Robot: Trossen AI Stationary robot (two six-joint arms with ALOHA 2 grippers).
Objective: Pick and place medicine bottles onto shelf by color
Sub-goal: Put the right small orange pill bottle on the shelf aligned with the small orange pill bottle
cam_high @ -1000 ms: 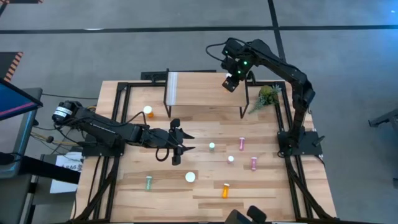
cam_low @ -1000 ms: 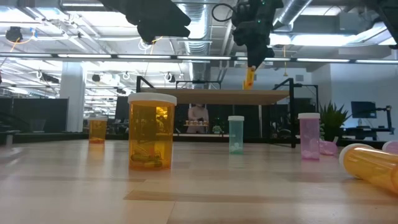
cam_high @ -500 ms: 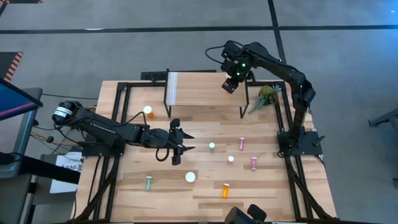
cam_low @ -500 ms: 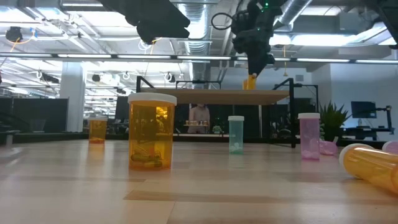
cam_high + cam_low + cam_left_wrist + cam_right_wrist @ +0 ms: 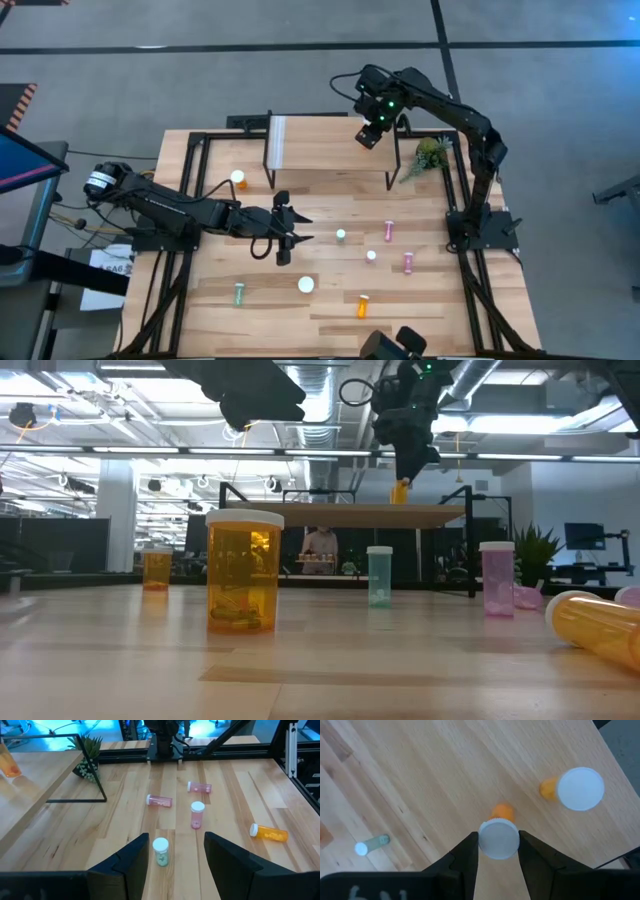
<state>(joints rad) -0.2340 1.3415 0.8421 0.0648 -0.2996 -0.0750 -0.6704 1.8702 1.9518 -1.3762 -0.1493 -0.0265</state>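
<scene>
The right claw [image 5: 369,133] hangs over the shelf [image 5: 325,140] at the tabletop's [image 5: 330,300] twelve o'clock edge, gripping a small orange bottle [image 5: 499,836] by its white cap between both fingers. In the low view that bottle [image 5: 400,491] is just above the plank, and whether its base touches cannot be told. A second orange bottle [image 5: 572,789] already stands on the shelf close by, toward two o'clock in the right wrist view.

The main risk, as I judge it, is release from above the plank: a narrow bottle held only at the cap could land tilted and topple, then roll off the shelf's edge. A second risk is the neighbour; if the fingers spread wide or the wrist drifts toward it, they could knock that bottle over. Pulling away sideways rather than straight up could also drag the freshly set bottle.

The left claw [image 5: 283,235] waits near the tabletop's centre, its fingers spread apart and holding nothing, with a pale green bottle [image 5: 160,851] standing just ahead of it and pink bottles [image 5: 197,814] beyond; a careless advance there could tip the green one.
</scene>
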